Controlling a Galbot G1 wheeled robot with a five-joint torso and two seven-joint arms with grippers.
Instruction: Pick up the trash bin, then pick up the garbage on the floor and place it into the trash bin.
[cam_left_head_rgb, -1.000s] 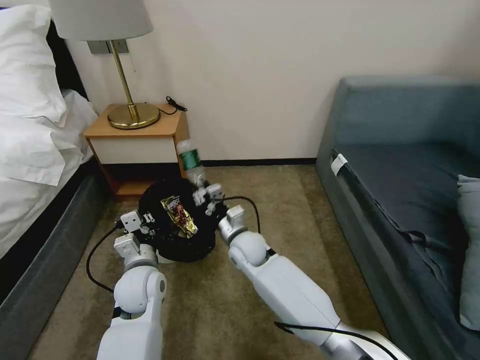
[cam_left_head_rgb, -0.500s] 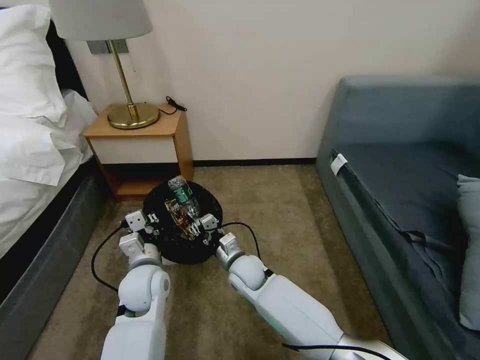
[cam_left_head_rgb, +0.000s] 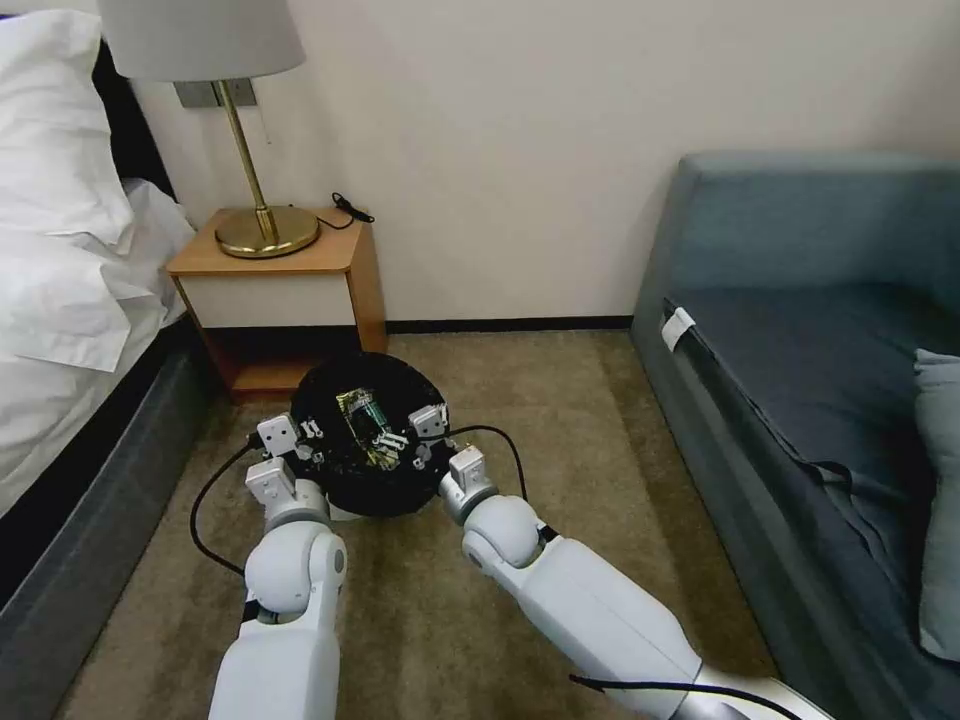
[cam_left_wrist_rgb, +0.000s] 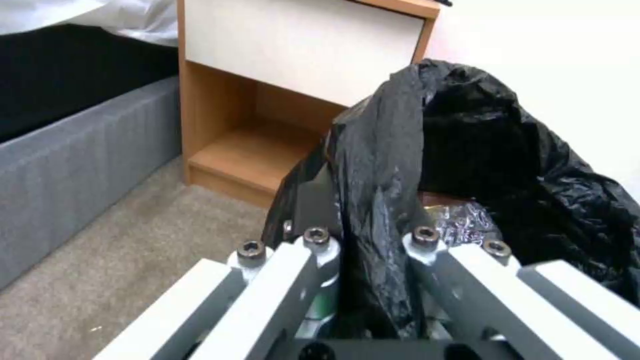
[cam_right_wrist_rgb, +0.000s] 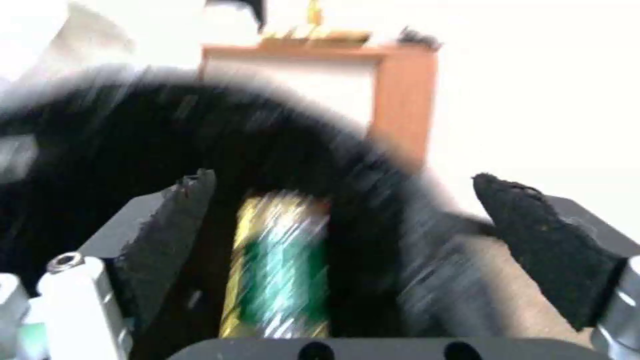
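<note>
Holding bin (cam_left_head_rgb: 330, 480) rim with my left claw (cam_left_head_rgb: 303, 440), clamped on the bag.
Right claw (cam_left_head_rgb: 405, 440) wide over bottle (cam_left_head_rgb: 373, 415) inside.

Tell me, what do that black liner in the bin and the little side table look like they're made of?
The black liner looks like thin plastic film: it is crinkled and glossy, and bunches where the left gripper pinches it over the trash bin rim. The side table looks like wood or wood-look laminate, with smooth matte orange-brown panels and a pale drawer front; which one cannot be told.
</note>
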